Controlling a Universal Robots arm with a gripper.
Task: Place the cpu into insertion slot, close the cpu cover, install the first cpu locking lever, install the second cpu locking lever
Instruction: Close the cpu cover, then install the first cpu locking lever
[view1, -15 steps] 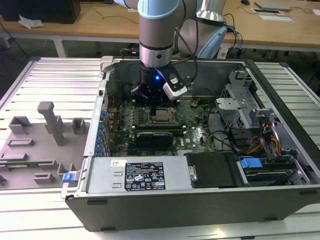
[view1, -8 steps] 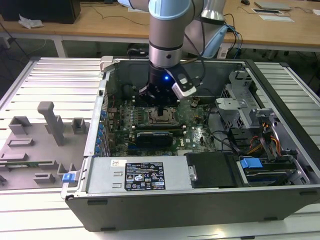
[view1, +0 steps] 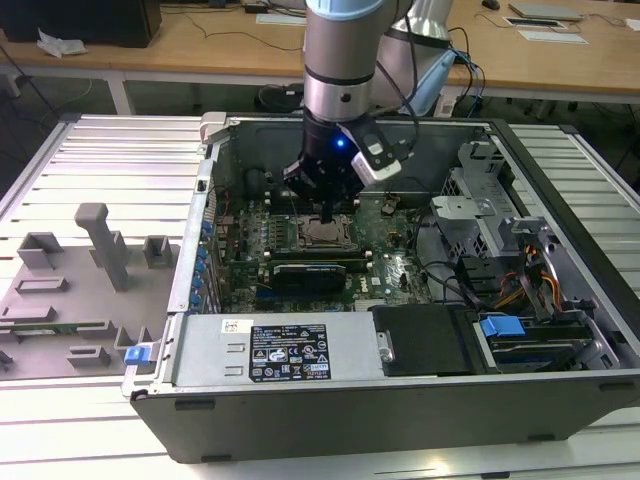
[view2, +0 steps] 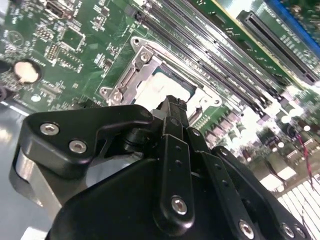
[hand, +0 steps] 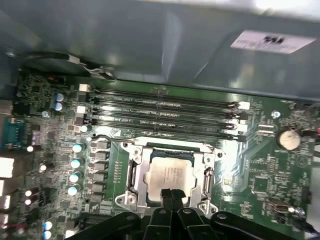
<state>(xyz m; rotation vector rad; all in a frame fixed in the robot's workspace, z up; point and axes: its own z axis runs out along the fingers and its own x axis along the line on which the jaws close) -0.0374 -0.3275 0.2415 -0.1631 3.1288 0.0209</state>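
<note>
Closest up, black gripper (hand: 171, 192) linkage, fingertips pressed together with nothing seen between them, poised at the near edge of the insertion slot (hand: 170, 151). Cannot tell whether touching or just clear. Seated in that slot, the cpu (hand: 167, 174), pale top showing through the window of the cpu cover (hand: 134, 172), lying down flat around it.

Tight along the far edge: long memory slots (hand: 160, 112) just beside the cpu cover, then the grey case wall (hand: 150, 45). More room on the flanks, with a row of capacitors (hand: 75, 162) near one side and a coin cell (hand: 288, 138) well apart on the other.

In the second wrist view, gripper (view2: 172, 102) finger standing before the cpu cover (view2: 131, 77) and hiding part of the cpu (view2: 150, 92).

In the exterior view, gripper (view1: 327, 213) reaching straight down into the open computer case (view1: 215, 190) over the insertion slot (view1: 322, 235). Black card (view1: 310, 270) just beside the slot, drive cage (view1: 480, 190) well off toward the exterior view's right, grey fixture blocks (view1: 100, 245) outside the case toward the exterior view's left.
</note>
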